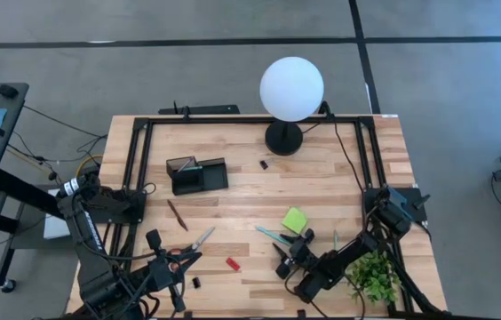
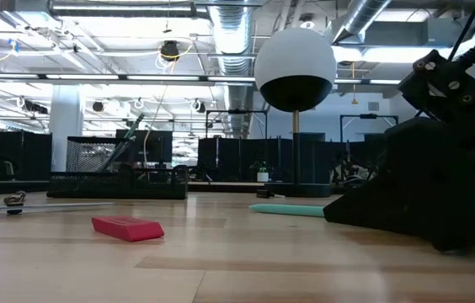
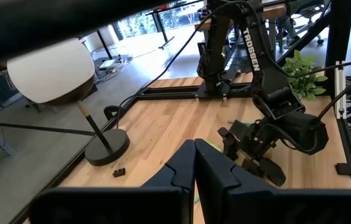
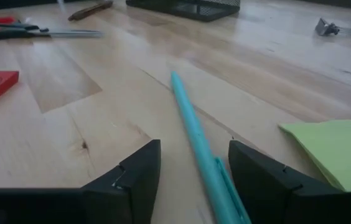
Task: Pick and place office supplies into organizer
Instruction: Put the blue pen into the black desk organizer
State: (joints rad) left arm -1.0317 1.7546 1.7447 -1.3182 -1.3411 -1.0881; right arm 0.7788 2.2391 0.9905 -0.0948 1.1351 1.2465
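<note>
Straddling the teal pen (image 4: 195,140) beside the lime-green sticky-note pad (image 4: 334,152), the right gripper (image 4: 194,174) is about half open; light, stiff and slippery, the pen is probably best pinched mid-barrel.

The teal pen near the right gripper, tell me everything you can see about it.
The teal pen is a slim, smooth, plastic-looking stick in one even teal colour, with a raised strip like a clip near the end closest to the gripper. It lies flat on the wooden table, running slantwise, beside the lime-green sticky-note pad. The right gripper is open, one finger on each side of the pen, not visibly touching it. In the high view the pen lies just ahead of that gripper.
</note>
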